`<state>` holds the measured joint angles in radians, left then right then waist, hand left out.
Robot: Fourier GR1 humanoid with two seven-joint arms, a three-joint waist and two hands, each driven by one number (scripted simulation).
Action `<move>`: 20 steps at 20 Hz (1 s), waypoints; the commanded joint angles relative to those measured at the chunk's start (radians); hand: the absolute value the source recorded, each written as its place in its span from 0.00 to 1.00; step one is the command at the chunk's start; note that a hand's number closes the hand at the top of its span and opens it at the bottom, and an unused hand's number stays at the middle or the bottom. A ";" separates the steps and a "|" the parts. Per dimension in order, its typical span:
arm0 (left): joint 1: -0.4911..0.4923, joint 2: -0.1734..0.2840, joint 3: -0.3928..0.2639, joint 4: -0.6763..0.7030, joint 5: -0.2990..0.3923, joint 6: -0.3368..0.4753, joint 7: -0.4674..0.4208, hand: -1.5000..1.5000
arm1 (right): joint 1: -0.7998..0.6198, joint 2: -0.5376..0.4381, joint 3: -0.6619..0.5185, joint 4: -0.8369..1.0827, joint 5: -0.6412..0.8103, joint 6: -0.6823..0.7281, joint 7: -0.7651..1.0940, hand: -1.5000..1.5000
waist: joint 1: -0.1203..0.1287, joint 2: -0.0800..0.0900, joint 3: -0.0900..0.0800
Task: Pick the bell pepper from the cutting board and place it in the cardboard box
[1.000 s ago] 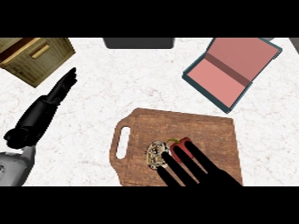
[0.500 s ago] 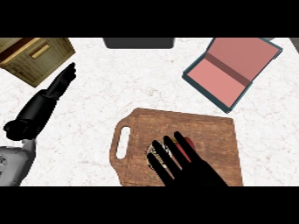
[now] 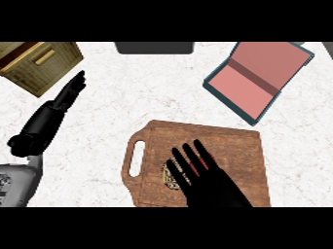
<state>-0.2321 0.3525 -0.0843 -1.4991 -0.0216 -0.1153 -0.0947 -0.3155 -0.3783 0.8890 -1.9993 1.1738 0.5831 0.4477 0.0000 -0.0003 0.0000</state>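
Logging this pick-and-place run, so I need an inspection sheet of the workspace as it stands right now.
Surface: white marbled counter, no spills seen.
Job's things: wooden cutting board at lower centre; bell pepper on it, mostly hidden under the right hand, only red slivers showing. Cardboard box at upper right, open.
Clutter: wicker-textured drawer unit at upper left, drawer open; dark object at the top edge, cut off.
Hands: right hand over the pepper, fingers straight; left hand open, pointing toward the drawer unit, holding nothing.
Cables: nothing seen.
Surroundings: nothing seen beyond the counter.
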 commanded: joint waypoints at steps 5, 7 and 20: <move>-0.018 -0.012 0.039 -0.004 -0.022 -0.046 0.034 0.50 | -0.031 0.029 -0.111 0.155 0.024 -0.045 -0.183 0.00 | 0.002 0.001 0.000; 0.045 -0.013 0.033 -0.100 -0.044 -0.034 0.040 0.50 | 0.058 0.088 -0.007 0.109 0.091 -0.046 -0.104 0.00 | 0.003 -0.001 0.000; 0.010 -0.069 0.086 0.015 -0.085 -0.086 -0.030 0.50 | 0.055 0.109 -0.190 0.265 0.178 -0.077 -0.269 0.00 | -0.001 0.000 0.000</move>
<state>-0.2145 0.2852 -0.0214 -1.5243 -0.0948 -0.1812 -0.0871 -0.2678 -0.2732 0.7458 -1.7417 1.3476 0.4854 0.2294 0.0006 -0.0001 0.0001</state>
